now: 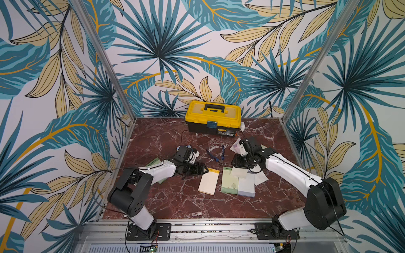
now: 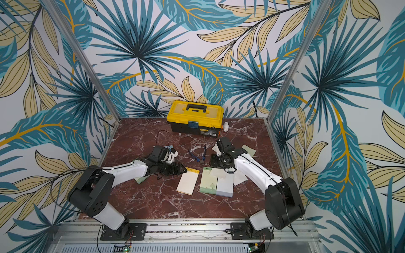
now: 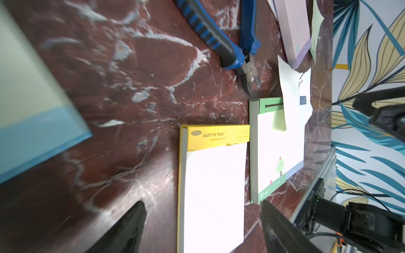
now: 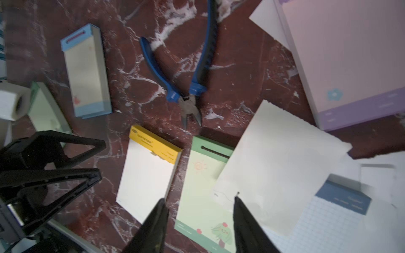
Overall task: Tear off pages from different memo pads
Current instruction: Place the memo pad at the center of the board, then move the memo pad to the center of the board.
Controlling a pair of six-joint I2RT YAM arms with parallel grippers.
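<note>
A loose cream page [image 4: 280,166] lay across the green pad [image 4: 197,197] and the grid pad [image 4: 311,221], at three o'clock of the yellow-topped pad [image 4: 149,175], near the middle of the table [image 1: 175,201]. The right gripper [image 4: 199,199] hovered over the green pad with its jaws partly apart and nothing between them; the page's corner sat just beside one tip. The left gripper [image 3: 202,201] stood wide open above the yellow-topped pad, also empty. Pliers [image 4: 188,87] lay at twelve o'clock of the pads. The likely trouble was that the sheet hid part of the green pad's page. A pinch there could catch the loose page together with a bound one, or lift an unpinned pad whole.
</note>
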